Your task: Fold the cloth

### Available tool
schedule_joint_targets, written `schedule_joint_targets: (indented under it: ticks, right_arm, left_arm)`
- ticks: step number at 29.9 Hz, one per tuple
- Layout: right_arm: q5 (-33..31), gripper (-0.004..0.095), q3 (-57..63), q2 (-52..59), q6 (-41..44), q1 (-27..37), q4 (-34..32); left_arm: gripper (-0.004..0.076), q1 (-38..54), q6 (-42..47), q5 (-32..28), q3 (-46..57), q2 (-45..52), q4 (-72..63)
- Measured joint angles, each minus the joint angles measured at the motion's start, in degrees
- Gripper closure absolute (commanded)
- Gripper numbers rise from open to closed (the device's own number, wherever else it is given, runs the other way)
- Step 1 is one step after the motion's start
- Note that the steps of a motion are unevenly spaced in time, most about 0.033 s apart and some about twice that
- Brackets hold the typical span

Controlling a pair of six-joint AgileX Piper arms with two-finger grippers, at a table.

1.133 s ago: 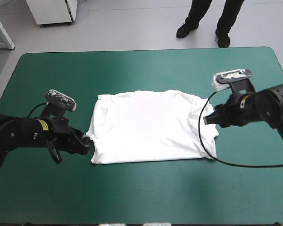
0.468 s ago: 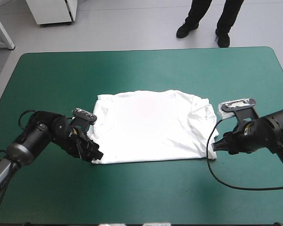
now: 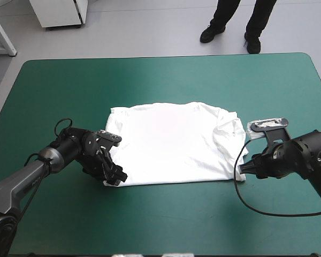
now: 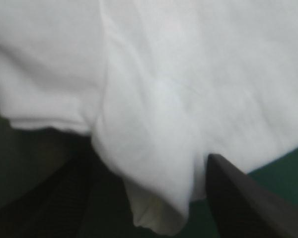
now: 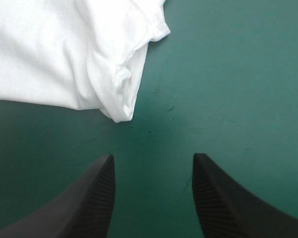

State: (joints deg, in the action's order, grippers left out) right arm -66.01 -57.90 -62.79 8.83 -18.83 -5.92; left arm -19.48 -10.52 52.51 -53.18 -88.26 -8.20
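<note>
t-shirt [image 3: 171, 142] lay flat on teal-green cover [image 3: 69, 91]. left gripper [image 3: 117, 178] spread, shirt corner between fingers — right gripper [image 3: 243, 169] spread, just short of opposite corner.

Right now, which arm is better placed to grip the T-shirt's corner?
Left. The left gripper, open, straddles a T-shirt corner; the right gripper, also open, has its corner ahead of the fingers, not between them.

The left gripper [image 3: 116, 178] is no longer out beside the T-shirt's [image 3: 171, 142] left edge. It now sits over the shirt corner nearest the table's [image 3: 160, 225] near left corner, fingers apart with the cloth between them. The right gripper [image 3: 243, 170], earlier level with the right sleeve, now lies closer to the table's near edge, its spread fingers just short of the shirt's corner there.
</note>
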Motion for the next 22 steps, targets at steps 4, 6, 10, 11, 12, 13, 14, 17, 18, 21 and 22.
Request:
schedule_joint_targets:
  ticks: [4,6,10,11,12,13,14,17,18,21,22]
  right_arm:
    - [2.61,0.0439,1.7,0.0,1.35,0.0,0.0]
    - [4.13,0.0439,2.18,0.0,1.54,0.0,0.06]
    - [6.82,0.0438,3.75,-0.07,1.58,0.0,1.58]
    - [7.26,0.0433,4.33,-0.3,1.58,0.0,2.18]
    - [7.48,0.0428,4.85,-0.74,1.52,0.0,2.92]
    - [7.62,0.0419,5.23,-1.25,1.52,0.0,3.52]
    - [7.72,0.0407,5.63,-2.12,1.52,0.0,4.07]
    - [8.91,0.0375,6.61,-5.24,1.17,0.0,5.92]
    - [9.54,0.0367,6.8,-6.39,1.06,0.0,6.27]
    - [11.49,0.0353,6.97,-9.39,0.85,0.0,7.07]
    - [12.14,0.0353,6.97,-10.47,0.85,0.0,7.25]
  left_arm:
    - [0.043,0.0,0.16,0.5,-0.59,-1.46,0.5]
    - [0.0515,0.09,0.16,0.7,-0.86,-2.1,0.89]
    - [0.0653,0.11,0.16,0.9,-1.35,-3.23,2.26]
    - [0.0681,0.13,0.16,0.9,-1.41,-3.29,2.27]
    - [0.0705,0.13,0.16,0.9,-1.54,-3.53,2.03]
    - [0.0722,0.13,0.1,0.9,-1.66,-3.68,1.67]
    - [0.0734,0.13,0.03,0.96,-1.73,-3.73,1.46]
    - [0.0734,0.13,-0.27,1.08,-1.78,-3.79,0.62]
    - [0.0734,0.13,-0.26,1.08,-1.8,-3.79,0.55]
    - [0.0734,0.13,-0.7,1.08,-1.8,-3.79,0.44]
    - [0.0734,0.13,-0.93,1.08,-1.8,-3.79,0.44]
